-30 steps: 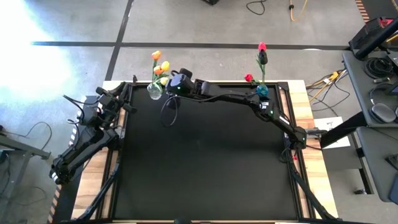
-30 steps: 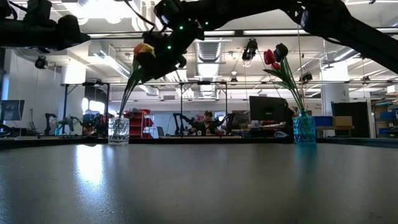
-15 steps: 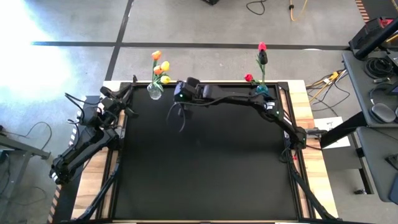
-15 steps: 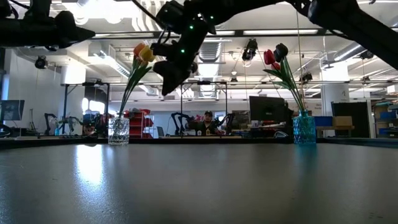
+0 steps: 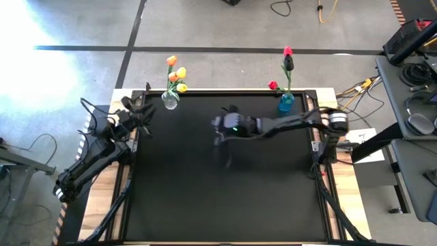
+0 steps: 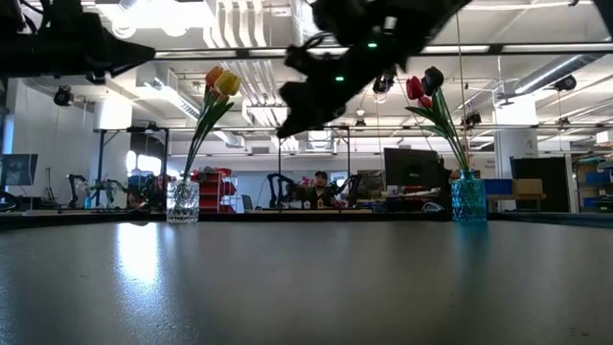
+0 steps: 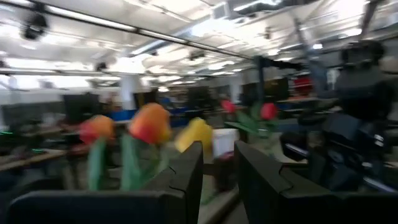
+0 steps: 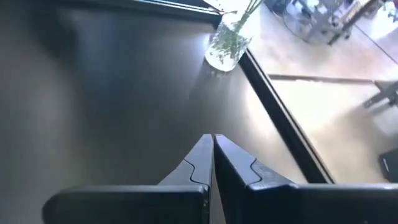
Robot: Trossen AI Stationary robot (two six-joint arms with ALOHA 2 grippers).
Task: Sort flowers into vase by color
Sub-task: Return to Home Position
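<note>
My right end effector point(image 5: 220, 128), jaws together and empty, hangs over the table point(image 5: 205, 198). My left end effector point(image 5: 138, 109), jaws apart, waits near the clear vase point(image 5: 169, 102). The tulips point(image 5: 175, 76) stand there and in the blue vase point(image 5: 286, 103), both far. They look light and bendy; I'd pinch mid-stem.

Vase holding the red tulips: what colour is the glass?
The vase is teal blue; the low view shows it best.

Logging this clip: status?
Right tool shut, empty, mid-table. Left tool open, left edge. Orange and yellow flowers in clear vase, reds in blue vase. Nothing blocking.
</note>
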